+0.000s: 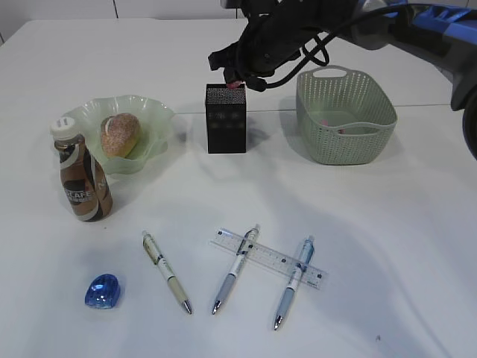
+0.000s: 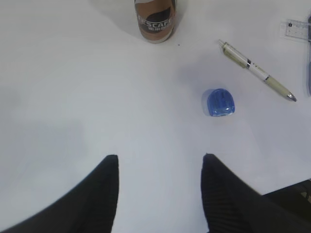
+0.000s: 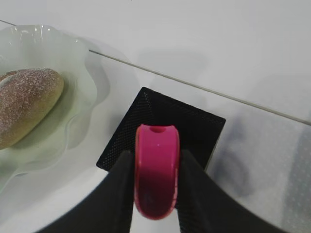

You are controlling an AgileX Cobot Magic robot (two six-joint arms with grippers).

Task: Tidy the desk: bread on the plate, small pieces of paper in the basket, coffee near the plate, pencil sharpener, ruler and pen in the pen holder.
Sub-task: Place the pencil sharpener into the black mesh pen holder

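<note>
My right gripper (image 1: 237, 80) is shut on a pink pencil sharpener (image 3: 156, 170), held just above the open top of the black mesh pen holder (image 1: 226, 119) (image 3: 194, 121). A blue pencil sharpener (image 1: 103, 291) (image 2: 219, 102) lies at the front left, and my left gripper (image 2: 160, 158) hovers open and empty a little short of it. Three pens (image 1: 167, 271) (image 1: 235, 268) (image 1: 293, 282) lie at the front; two cross the clear ruler (image 1: 268, 257). Bread (image 1: 120, 134) sits on the green plate (image 1: 153, 112), with the coffee bottle (image 1: 82, 175) beside it.
A green basket (image 1: 345, 115) stands right of the pen holder; a pale scrap that may be paper (image 1: 349, 130) lies inside it. The right arm reaches in from the upper right, over the basket. The left arm does not show in the exterior view.
</note>
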